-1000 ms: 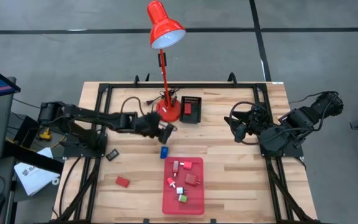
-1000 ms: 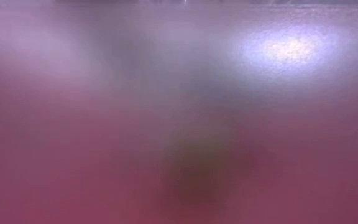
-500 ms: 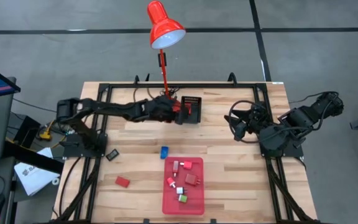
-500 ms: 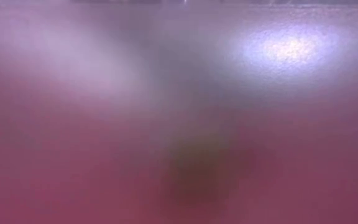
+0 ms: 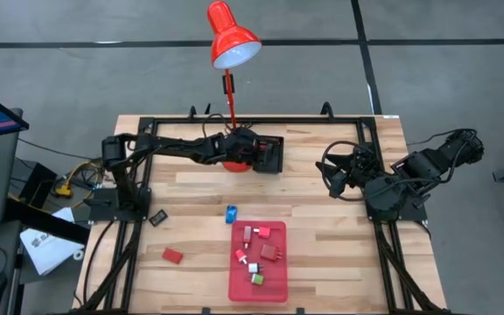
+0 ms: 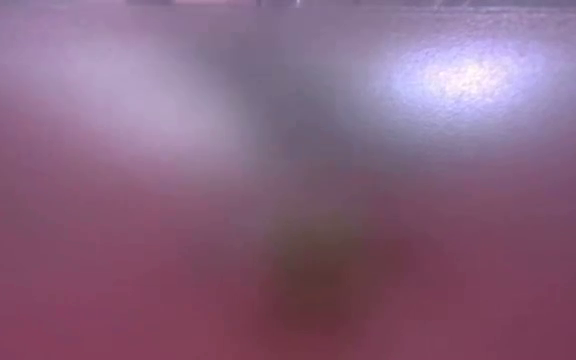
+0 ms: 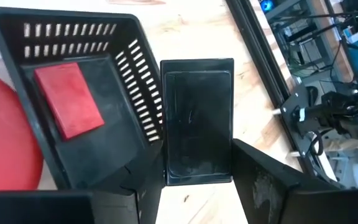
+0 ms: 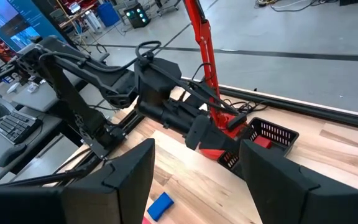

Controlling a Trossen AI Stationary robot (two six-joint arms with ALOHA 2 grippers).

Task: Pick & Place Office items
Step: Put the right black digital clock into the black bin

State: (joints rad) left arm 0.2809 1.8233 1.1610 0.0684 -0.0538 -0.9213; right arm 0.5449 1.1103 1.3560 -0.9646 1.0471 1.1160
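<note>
My left gripper point(image 5: 265, 156) reaches across the far part of the table to a black slotted basket point(image 5: 270, 154) beside the red lamp's base, and is shut on a flat black rectangular piece point(image 7: 197, 121). The basket point(image 7: 73, 37) has a red block point(image 7: 67, 99) lying on its floor. On the wood lie a blue block point(image 5: 231, 213), a small black piece point(image 5: 158, 219) and a red block point(image 5: 173, 255). Several small pieces lie in the flat red tray point(image 5: 274, 284). My right gripper point(image 8: 194, 168) waits open by the table's right edge. My left gripper pinches the flat black piece between its two fingers point(image 7: 263, 177) at the piece's end nearest the wrist point(image 7: 197, 174), coming from the table's left and slanting down. The rest of the piece sticks out forward past the fingers, just outside the basket's slotted side wall point(image 7: 138, 87). It looks lifted off the wood.
The tall red desk lamp point(image 5: 232, 39) rises from its round base point(image 5: 230, 162) right beside the basket and under my left arm. A black metal frame point(image 5: 147, 127) runs around the table top. The low view shows only a pink blur.
My left gripper has travelled from near the blue block toward the table's far edge and somewhat to the right, past the lamp base, and now stands at the black basket. The blue block and the pieces in the tray have stayed put.
</note>
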